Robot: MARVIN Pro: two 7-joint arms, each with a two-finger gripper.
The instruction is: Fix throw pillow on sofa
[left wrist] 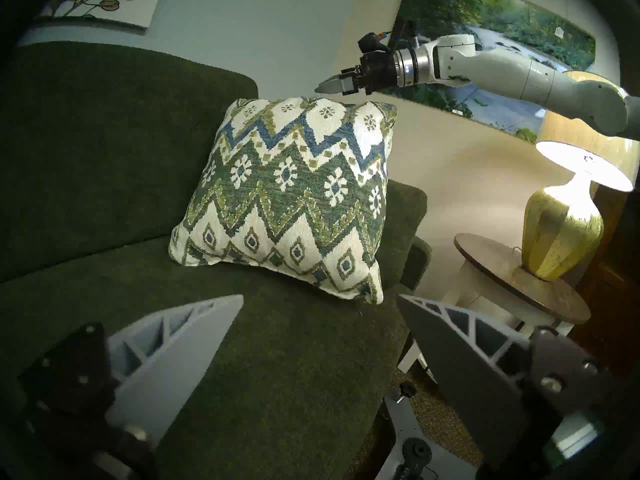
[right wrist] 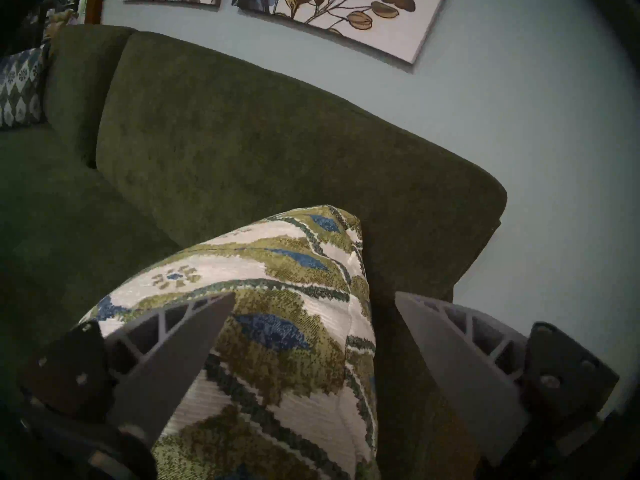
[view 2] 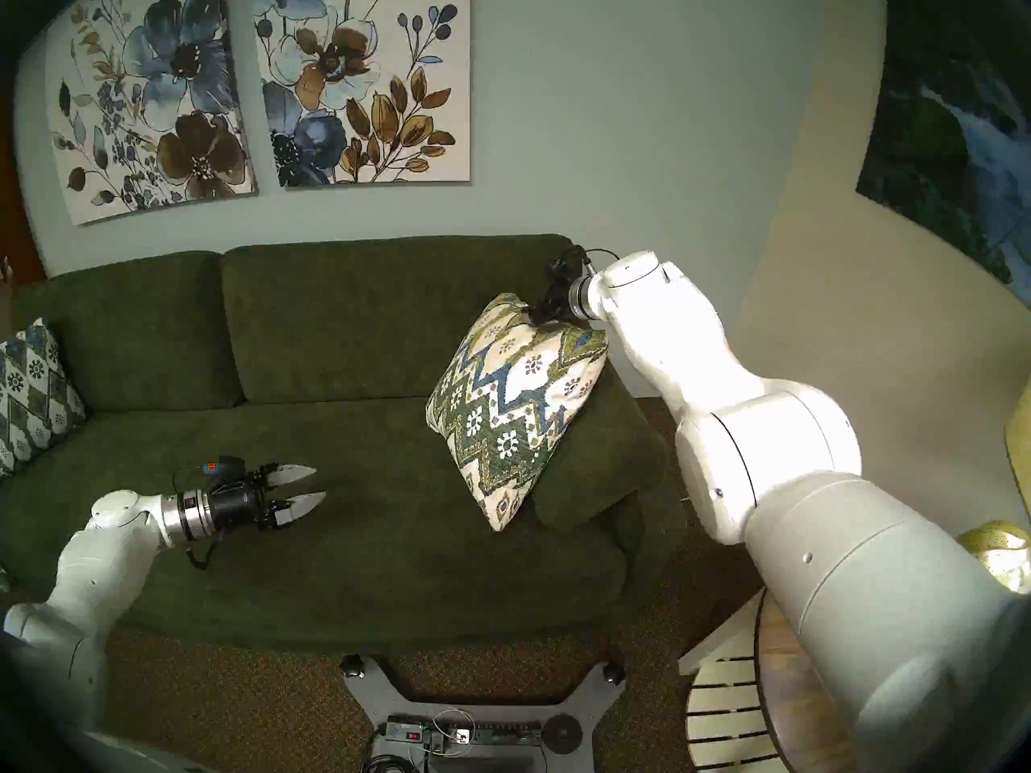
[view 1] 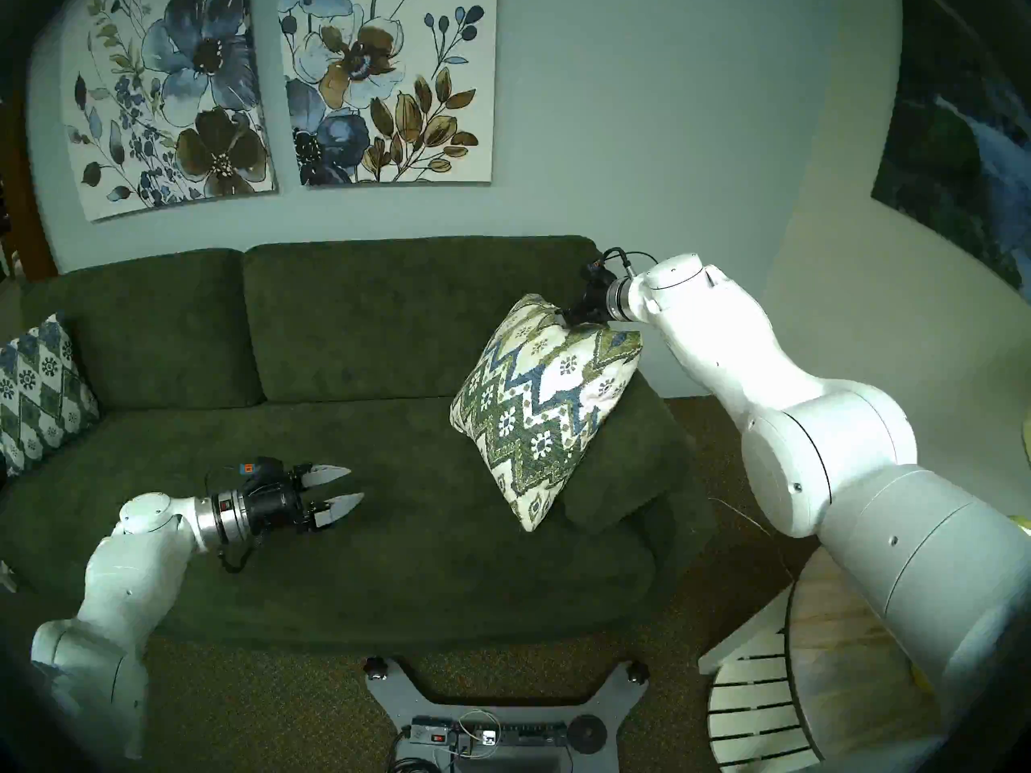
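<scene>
The throw pillow (view 1: 541, 409) (view 2: 513, 409) (left wrist: 294, 198), cream with green and blue zigzags, stands tilted on the right end of the dark green sofa (view 1: 390, 337) and leans on the armrest (view 1: 625, 465). My right gripper (view 1: 568, 317) (left wrist: 320, 87) (right wrist: 313, 295) is at the pillow's top edge (right wrist: 277, 278) and open. In the right wrist view its fingers stand wide apart on either side of that edge without pinching it. My left gripper (view 1: 355, 483) (view 2: 319, 482) (left wrist: 320, 295) is open and holds nothing, low over the seat, well left of the pillow.
A second cushion (view 1: 39, 387) with a diamond lattice leans at the sofa's left end. Right of the armrest a lit yellow lamp (left wrist: 561, 240) stands on a round side table (left wrist: 502, 261). Flower paintings (view 1: 385, 74) hang on the wall above. My base (view 1: 502, 699) is in front of the sofa.
</scene>
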